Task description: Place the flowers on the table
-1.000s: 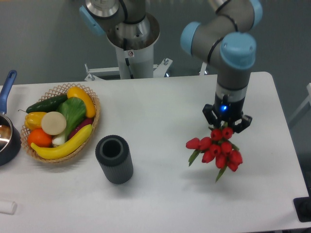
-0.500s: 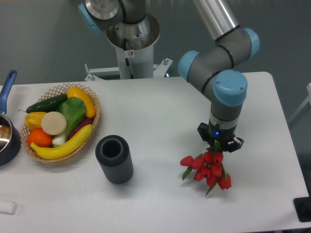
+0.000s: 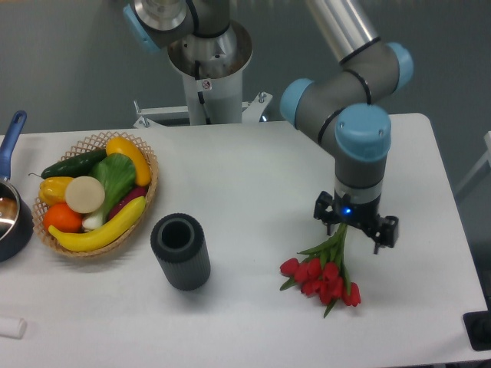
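On the right half of the table point(image 3: 253, 176), near its front edge, lies one bunch of flowers point(image 3: 324, 274): red tulip heads, roughly ten though they overlap too closely for a sure count, fanned toward the front, with green stems running up and back toward the gripper point(image 3: 356, 226). The heads appear to rest on the white surface, with a soft shadow just beneath them.

The single gripper hangs directly above the stem end, pointing down. Its two dark fingers point(image 3: 388, 231) stand spread apart, one on each side of the stems, and a small blue light glows on the wrist above them. The stem tops reach up between the fingers; whether either finger touches them cannot be told from this view, but the jaws are clearly wide and not clamped on the bunch.

Left of the flowers, well apart, one dark ribbed vase point(image 3: 181, 251) stands upright, its open mouth showing. Farther left sits one wicker basket point(image 3: 148, 192) holding a cucumber, a yellow pepper, a second yellow piece, a banana, an orange, a leafy green, a pale round piece and something dark red. At the left edge one blue-handled pan point(image 3: 11, 207) is partly cut off, and one small white object point(image 3: 11, 327) lies at the front left corner.
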Robot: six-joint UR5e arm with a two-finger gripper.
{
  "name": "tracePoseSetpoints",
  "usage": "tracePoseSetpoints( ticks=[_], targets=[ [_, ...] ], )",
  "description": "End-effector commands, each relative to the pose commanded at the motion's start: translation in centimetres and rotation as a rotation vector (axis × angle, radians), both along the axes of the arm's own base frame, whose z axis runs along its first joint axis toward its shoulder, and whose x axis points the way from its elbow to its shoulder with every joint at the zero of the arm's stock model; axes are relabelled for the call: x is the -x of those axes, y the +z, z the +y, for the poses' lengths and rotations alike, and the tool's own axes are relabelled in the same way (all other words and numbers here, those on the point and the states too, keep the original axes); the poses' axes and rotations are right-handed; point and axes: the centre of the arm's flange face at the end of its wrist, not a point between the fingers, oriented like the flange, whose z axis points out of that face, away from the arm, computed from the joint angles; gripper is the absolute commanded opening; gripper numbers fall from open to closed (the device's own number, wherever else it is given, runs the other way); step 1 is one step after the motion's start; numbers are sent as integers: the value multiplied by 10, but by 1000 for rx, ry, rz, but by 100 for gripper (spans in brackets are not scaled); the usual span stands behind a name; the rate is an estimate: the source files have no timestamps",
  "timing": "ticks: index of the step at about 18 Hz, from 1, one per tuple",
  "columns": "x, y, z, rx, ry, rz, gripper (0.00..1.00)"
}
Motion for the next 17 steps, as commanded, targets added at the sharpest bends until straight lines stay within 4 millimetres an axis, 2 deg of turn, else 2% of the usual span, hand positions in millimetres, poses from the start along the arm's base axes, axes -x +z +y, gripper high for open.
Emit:
tracePoseSetpoints(
  ticks=[3, 7, 12, 17],
  targets=[
    [5, 37, -37, 3, 36, 9, 100],
    [3, 67, -85, 70, -37, -12, 100],
    [0, 83, -132, 113, -165, -50, 100],
    [-1, 92, -162, 60, -198, -51, 100]
  ],
)
